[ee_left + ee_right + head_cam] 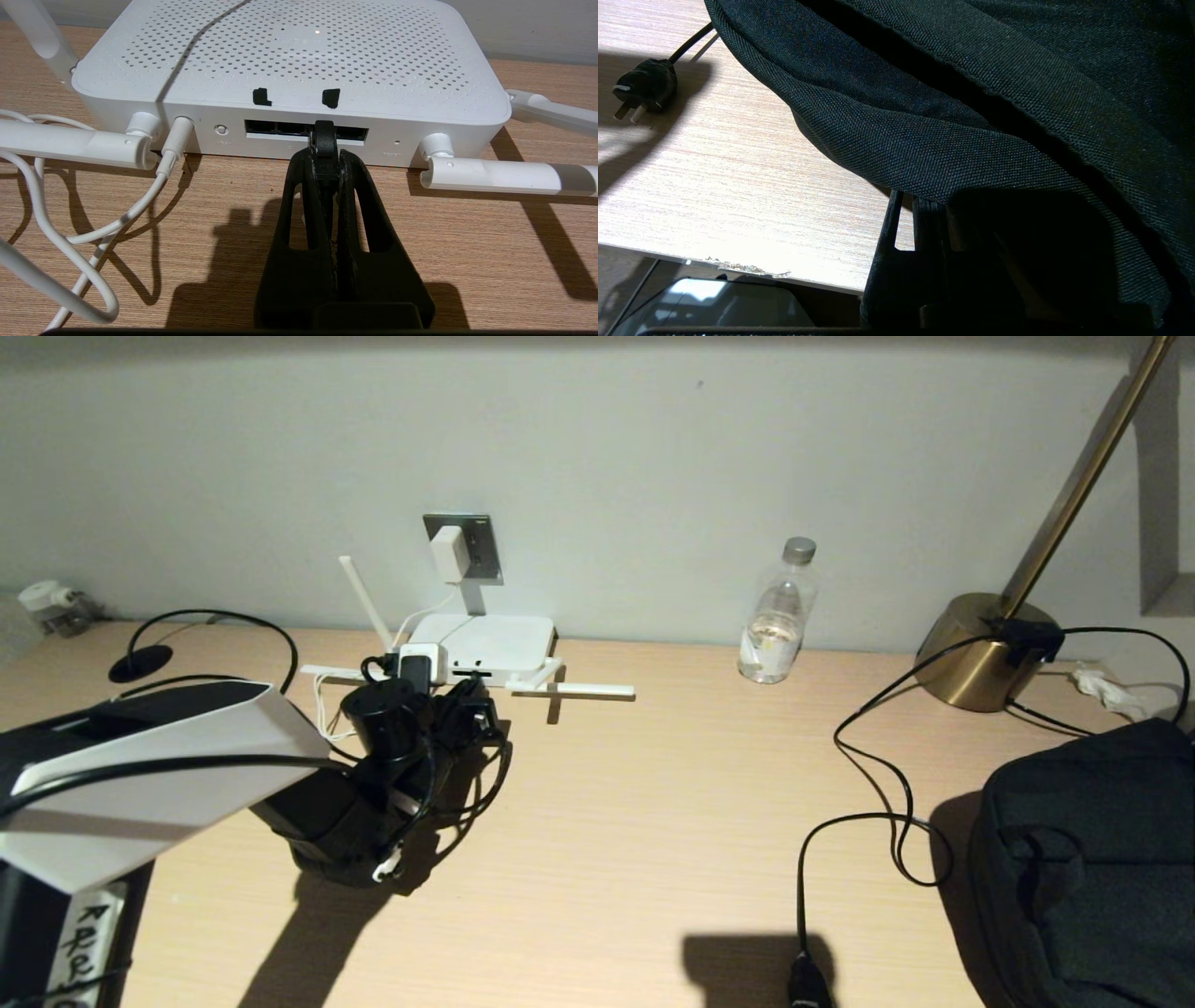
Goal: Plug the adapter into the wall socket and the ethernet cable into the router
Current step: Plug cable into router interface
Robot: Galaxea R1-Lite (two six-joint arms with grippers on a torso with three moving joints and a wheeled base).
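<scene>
The adapter (448, 553) already sits in the wall socket (478, 543). My left gripper (323, 154), clamped on the ethernet cable (324, 140) plug, holds it at the router (289, 60) ports, just left of centre on the worktop (607, 821). Next: seat it straight, then release. Right gripper (906, 210) closed, parked.

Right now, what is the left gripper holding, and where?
The left gripper pinches the ethernet cable at its plug end, at the router ports.

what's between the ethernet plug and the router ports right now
Nothing visible: the left hand, shut on the ethernet cable, has its plug right at the dark port row on the router.
</scene>
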